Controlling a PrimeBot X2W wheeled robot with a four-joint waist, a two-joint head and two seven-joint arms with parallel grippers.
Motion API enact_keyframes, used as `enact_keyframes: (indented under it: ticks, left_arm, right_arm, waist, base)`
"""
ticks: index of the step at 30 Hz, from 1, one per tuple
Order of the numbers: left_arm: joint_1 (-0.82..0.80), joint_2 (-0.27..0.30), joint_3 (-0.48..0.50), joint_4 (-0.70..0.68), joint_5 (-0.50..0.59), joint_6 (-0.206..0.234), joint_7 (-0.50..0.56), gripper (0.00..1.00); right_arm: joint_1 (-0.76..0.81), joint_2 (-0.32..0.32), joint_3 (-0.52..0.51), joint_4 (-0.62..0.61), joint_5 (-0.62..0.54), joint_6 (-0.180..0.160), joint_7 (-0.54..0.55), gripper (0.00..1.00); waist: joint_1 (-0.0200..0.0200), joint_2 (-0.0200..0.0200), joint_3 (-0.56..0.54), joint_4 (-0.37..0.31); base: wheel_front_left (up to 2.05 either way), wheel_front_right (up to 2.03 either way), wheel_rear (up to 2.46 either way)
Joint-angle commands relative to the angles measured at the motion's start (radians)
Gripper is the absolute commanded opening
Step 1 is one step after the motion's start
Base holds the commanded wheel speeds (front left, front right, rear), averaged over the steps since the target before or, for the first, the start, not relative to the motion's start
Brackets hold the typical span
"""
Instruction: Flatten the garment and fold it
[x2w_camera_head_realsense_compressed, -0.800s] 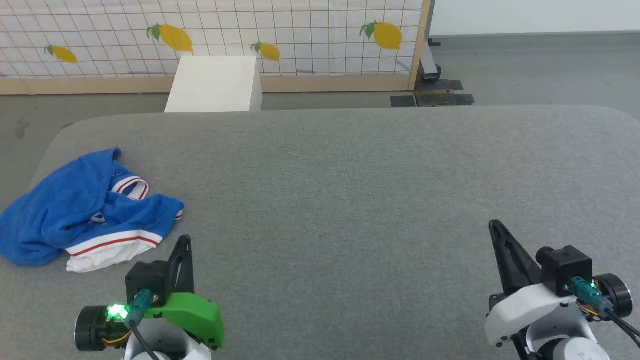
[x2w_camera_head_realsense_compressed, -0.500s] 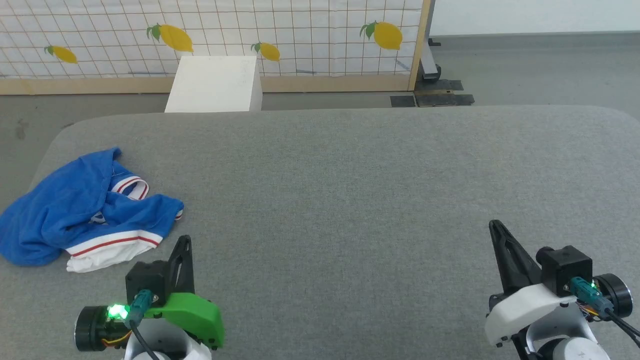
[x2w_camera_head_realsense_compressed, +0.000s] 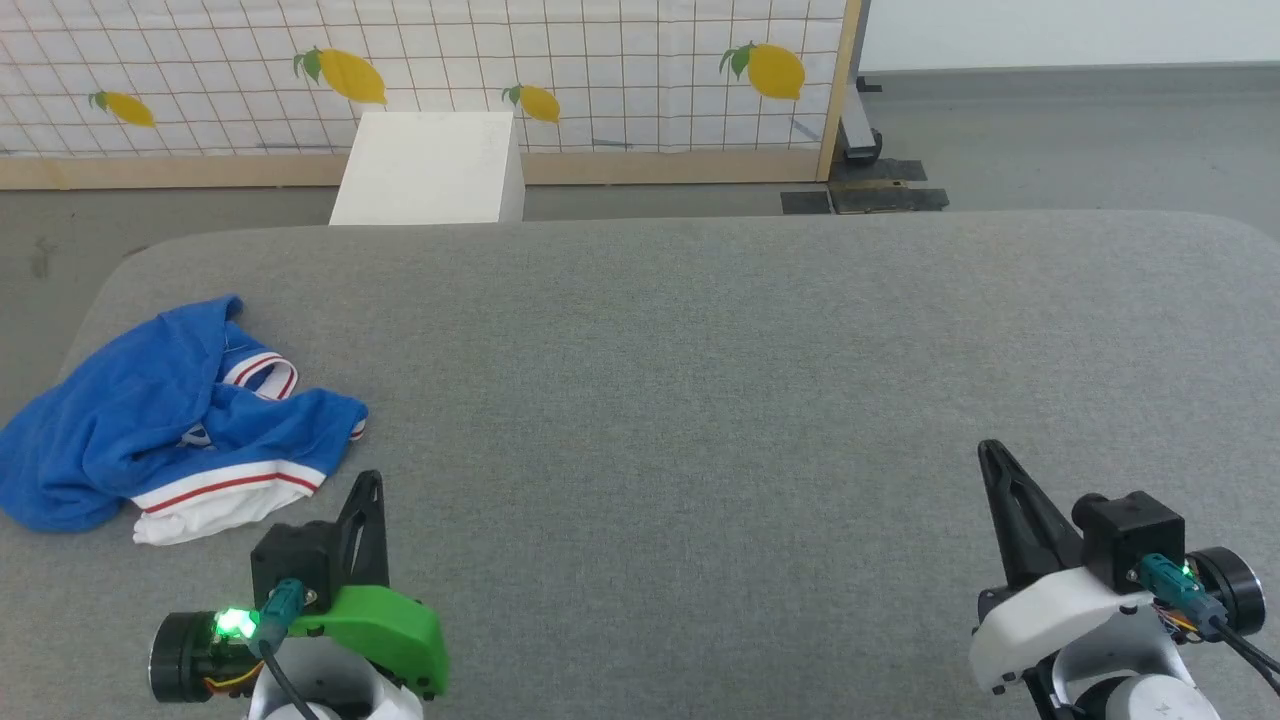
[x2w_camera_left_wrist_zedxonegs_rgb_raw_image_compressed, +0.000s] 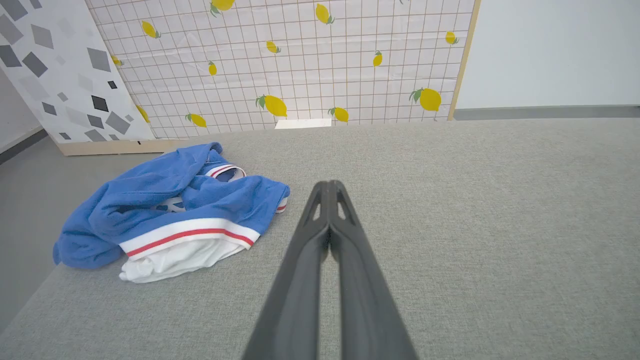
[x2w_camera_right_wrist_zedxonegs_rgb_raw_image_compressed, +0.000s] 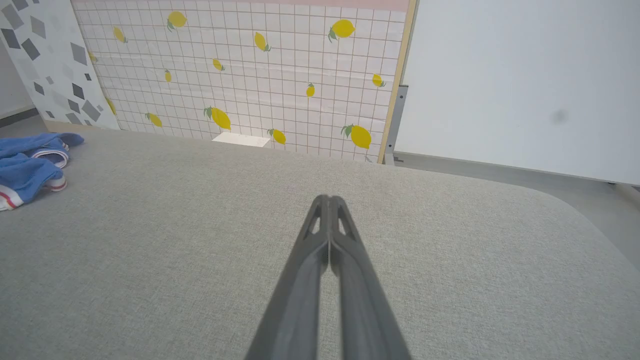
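Head view: my left hand (x2w_camera_head_realsense_compressed: 370, 485) and right hand (x2w_camera_head_realsense_compressed: 990, 452) are both pinched shut and holding nothing, parked low over the table (x2w_camera_head_realsense_compressed: 700, 340). The T-shirt (x2w_camera_head_realsense_compressed: 150, 410) lies crumpled near my left hand, ahead and to its left, and well apart from my right, so I'd say the left reaches first.

The garment (x2w_camera_head_realsense_compressed: 120, 420), at the left of the head view, is royal blue, with a white band crossed by a red stripe and a plain white part below it. The bench (x2w_camera_head_realsense_compressed: 700, 400) is plain grey with a fine fabric grain. The left claw (x2w_camera_head_realsense_compressed: 370, 482) is black and the left wrist cover (x2w_camera_head_realsense_compressed: 385, 625) is bright green. The right claw (x2w_camera_head_realsense_compressed: 988, 450) is black too, and the right wrist cover (x2w_camera_head_realsense_compressed: 1045, 610) is white. The screen (x2w_camera_head_realsense_compressed: 600, 70) along the top is white with a thin brown grid and yellow lemons with green leaves. The box (x2w_camera_head_realsense_compressed: 430, 165) is white. The floor (x2w_camera_head_realsense_compressed: 1050, 130) is grey.
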Motion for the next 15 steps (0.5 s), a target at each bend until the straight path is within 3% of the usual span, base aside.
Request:
enact_keyframes:
  ticks: [1, 9, 10, 15]
  left_arm:
    - [-0.018, -0.004, 0.003, -0.003, 0.013, -0.001, 0.001, 0.0]
    - [-0.018, -0.004, 0.003, -0.003, 0.013, -0.001, 0.001, 0.0]
    - [0.0, 0.0, 0.0, 0.0, -0.001, 0.0, 0.0, 1.0]
    - [-0.002, 0.0, -0.007, 0.007, -0.01, -0.002, -0.006, 1.0]
  right_arm:
    - [-0.015, 0.003, 0.0, 0.002, -0.006, -0.002, -0.007, 0.0]
    - [-0.015, 0.003, 0.0, 0.002, -0.006, -0.002, -0.007, 0.0]
    - [0.0, 0.0, 0.0, 0.0, 0.0, 0.0, 0.0, 1.0]
    - [0.0, 0.0, -0.003, 0.005, 0.001, 0.0, -0.003, 1.0]
  waist:
    - [0.0, 0.012, 0.0, 0.0]
    - [0.0, 0.012, 0.0, 0.0]
    - [0.0, 0.0, 0.0, 0.0]
    - [0.0, 0.0003, 0.0, 0.0]
  base:
    - [0.0, 0.0, 0.0]
    - [0.0, 0.0, 0.0]
    - [0.0, 0.0, 0.0]
    - [0.0, 0.0, 0.0]
